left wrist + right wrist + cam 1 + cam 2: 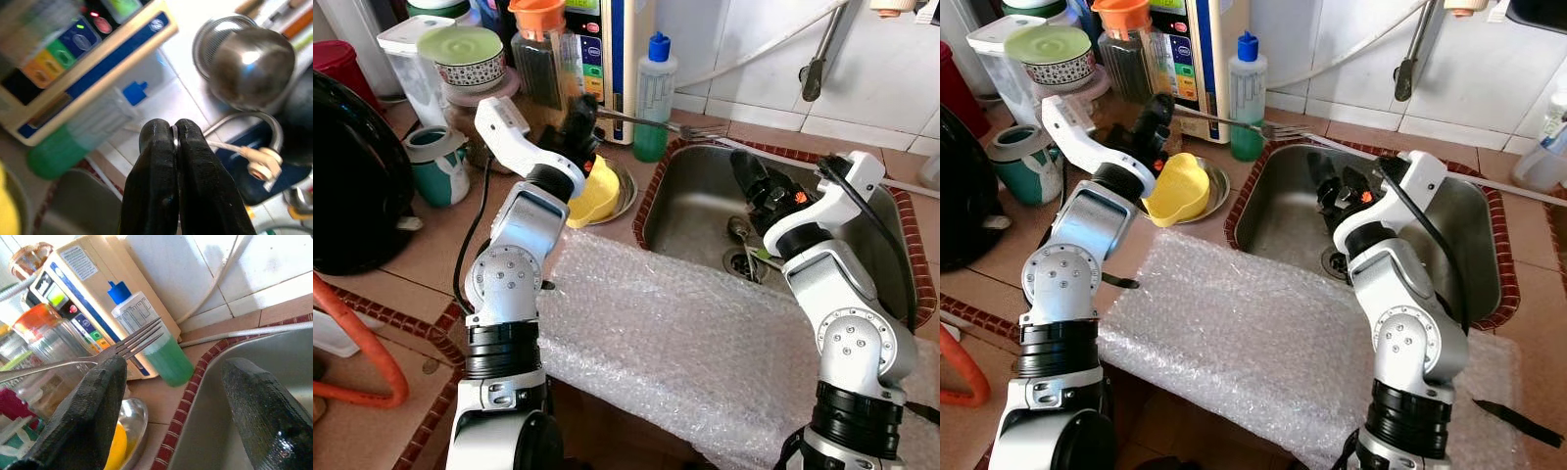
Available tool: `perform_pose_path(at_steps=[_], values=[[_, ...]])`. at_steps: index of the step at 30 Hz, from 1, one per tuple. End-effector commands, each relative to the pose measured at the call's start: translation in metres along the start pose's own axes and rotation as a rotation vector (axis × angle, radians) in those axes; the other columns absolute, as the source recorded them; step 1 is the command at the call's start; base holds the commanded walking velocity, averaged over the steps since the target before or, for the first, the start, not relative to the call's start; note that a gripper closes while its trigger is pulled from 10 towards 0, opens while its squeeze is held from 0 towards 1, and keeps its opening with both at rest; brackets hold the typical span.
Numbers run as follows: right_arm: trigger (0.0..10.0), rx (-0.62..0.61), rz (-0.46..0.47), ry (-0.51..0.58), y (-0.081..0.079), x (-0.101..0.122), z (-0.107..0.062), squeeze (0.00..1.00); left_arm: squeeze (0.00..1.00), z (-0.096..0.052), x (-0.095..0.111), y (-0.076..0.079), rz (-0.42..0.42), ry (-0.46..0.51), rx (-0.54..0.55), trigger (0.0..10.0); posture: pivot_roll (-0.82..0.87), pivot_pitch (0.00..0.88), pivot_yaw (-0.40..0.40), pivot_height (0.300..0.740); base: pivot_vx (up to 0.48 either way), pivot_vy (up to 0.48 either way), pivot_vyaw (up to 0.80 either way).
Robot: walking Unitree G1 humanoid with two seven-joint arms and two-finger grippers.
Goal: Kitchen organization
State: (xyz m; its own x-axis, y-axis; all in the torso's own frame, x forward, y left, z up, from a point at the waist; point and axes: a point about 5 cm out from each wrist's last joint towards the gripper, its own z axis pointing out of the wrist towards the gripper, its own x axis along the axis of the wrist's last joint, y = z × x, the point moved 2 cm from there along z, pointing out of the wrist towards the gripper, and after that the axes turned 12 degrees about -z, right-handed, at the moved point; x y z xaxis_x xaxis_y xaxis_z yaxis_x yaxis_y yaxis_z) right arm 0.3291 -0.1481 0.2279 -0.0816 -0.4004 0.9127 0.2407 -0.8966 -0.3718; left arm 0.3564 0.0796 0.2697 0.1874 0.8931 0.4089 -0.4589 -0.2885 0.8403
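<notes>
Toward the upper middle of the head views, the left claw [580, 110] is raised above a yellow dish [594, 193] that lies in a small steel bowl [625, 192] on the tiled surface [431, 250]. Its two black fingers [161, 161] are pressed together on the thin handle of a fork [680, 128], whose tines reach to the right past a clear bottle of green liquid [654, 96] with a blue cap.

At centre right the right claw [756, 186] is held above the steel sink [690, 211], over the drain; its fingers [93, 406] stand wide apart with nothing between them.

Behind the bottle stands a cream appliance [85, 308] with a blue stripe, coloured buttons and a printed label too small to read; the bottle's print is also unreadable. A jar with an orange lid [540, 49] and a green-lidded patterned bowl [465, 54] sit at upper left, a teal mug [438, 162] below them. Bubble wrap [675, 333] covers the surface's front edge.
</notes>
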Motion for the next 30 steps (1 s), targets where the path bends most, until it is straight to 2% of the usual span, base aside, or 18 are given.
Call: perform_pose_path(at_steps=[1, 15, 16, 17, 18, 19, 21, 26, 30], values=[[10.0, 0.015, 0.024, 0.001, -0.007, 0.004, 0.003, 0.0, 0.0, -0.001, -0.021, 0.009, -0.072, -0.029, -0.033, 0.0, -0.06, 0.087, 0.032, 0.74, 0.0, 0.0, 0.0], [10.0, 0.024, 0.027, 0.02, -0.011, 0.005, 0.023, 0.0, 0.0, -0.008, -0.027, 0.013, -0.084, -0.052, -0.037, 0.0, -0.04, 0.091, 0.021, 0.74, 0.0, 0.0, 0.0], [8.6, 0.023, 0.042, 0.025, -0.012, 0.005, 0.026, 0.0, 0.0, -0.009, -0.028, 0.012, -0.089, -0.05, -0.032, 0.0, -0.04, 0.091, 0.019, 0.74, 0.0, 0.0, 0.0], [8.6, 0.024, 0.045, 0.026, -0.012, 0.004, 0.027, 0.0, 0.0, -0.009, -0.028, 0.012, -0.089, -0.049, -0.031, 0.0, -0.04, 0.091, 0.019, 0.74, 0.0, 0.0, 0.0], [5.5, 0.024, 0.057, 0.027, -0.012, 0.004, 0.029, 0.0, 0.0, -0.009, -0.029, 0.011, -0.088, -0.051, -0.027, 0.0, -0.04, 0.09, 0.017, 0.74, 0.0, 0.0, 0.0], [0.0, 0.021, 0.072, 0.026, -0.012, 0.003, 0.029, 0.0, 0.0, -0.009, -0.029, 0.011, -0.091, -0.05, -0.026, 0.0, -0.04, 0.09, 0.016, 0.74, 0.0, 0.0, 0.0], [0.0, 0.015, 0.102, 0.021, -0.012, 0.0, 0.031, 0.0, 0.0, -0.01, -0.029, 0.012, -0.096, -0.05, -0.028, 0.0, -0.04, 0.091, 0.015, 0.74, 0.0, 0.0, 0.0], [0.0, 0.015, 0.107, 0.024, -0.011, -0.002, 0.032, 0.0, 0.0, -0.01, -0.029, 0.011, -0.095, -0.05, -0.02, 0.0, -0.04, 0.091, 0.018, 0.74, 0.0, 0.0, 0.0], [0.0, -0.017, 0.188, 0.018, -0.004, -0.005, 0.03, 0.0, 0.0, -0.01, -0.027, 0.01, -0.108, -0.043, -0.013, 0.0, -0.04, 0.091, 0.015, 0.74, 0.0, 0.0, 0.0]])
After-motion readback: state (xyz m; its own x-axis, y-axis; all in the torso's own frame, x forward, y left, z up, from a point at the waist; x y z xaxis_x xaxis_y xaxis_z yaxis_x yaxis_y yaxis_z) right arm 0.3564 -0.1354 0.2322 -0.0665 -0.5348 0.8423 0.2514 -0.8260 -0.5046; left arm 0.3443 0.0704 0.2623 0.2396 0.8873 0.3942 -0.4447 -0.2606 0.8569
